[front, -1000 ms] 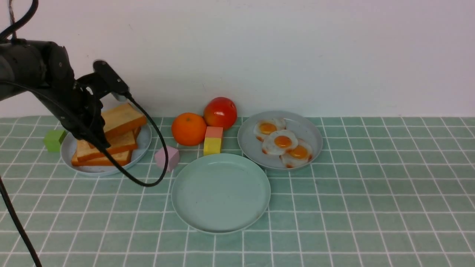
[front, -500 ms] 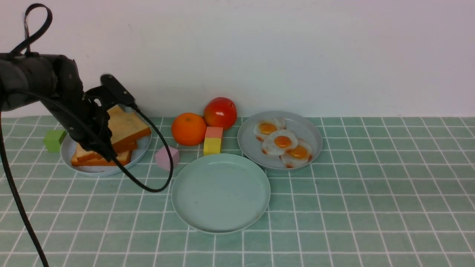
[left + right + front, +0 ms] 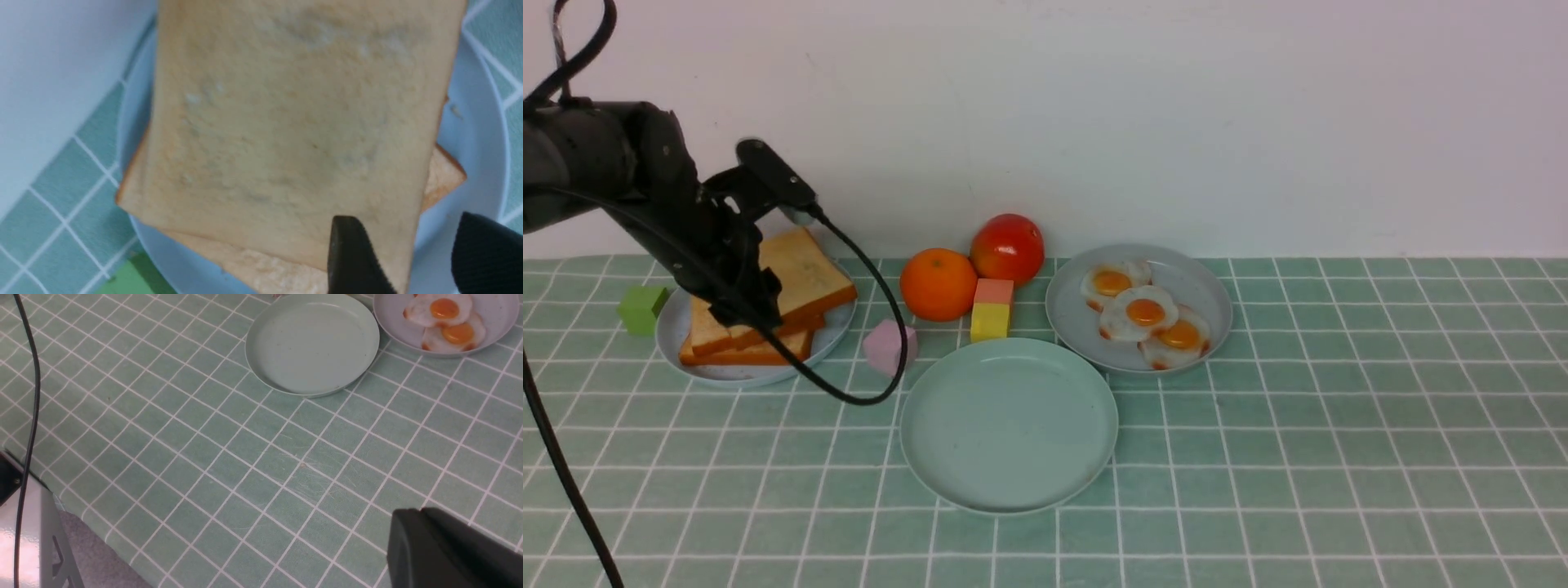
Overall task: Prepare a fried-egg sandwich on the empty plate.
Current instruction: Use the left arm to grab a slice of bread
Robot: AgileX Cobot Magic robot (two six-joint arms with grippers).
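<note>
Left claw [image 3: 408,228] open (straddling top toast [image 3: 286,122] edge); empty plate [image 3: 1009,425] well apart rightward.

A robot test bench rather than a lived-in kitchen is indicated. A green grid-patterned cloth [image 3: 1339,425] is spread flat before a bare white wall [image 3: 1217,122]. Toy-like toast slices [image 3: 800,273] and fried eggs [image 3: 1145,314] are laid out among coloured blocks [image 3: 992,321], and a black cabled arm [image 3: 596,163] is seen at far left.
</note>
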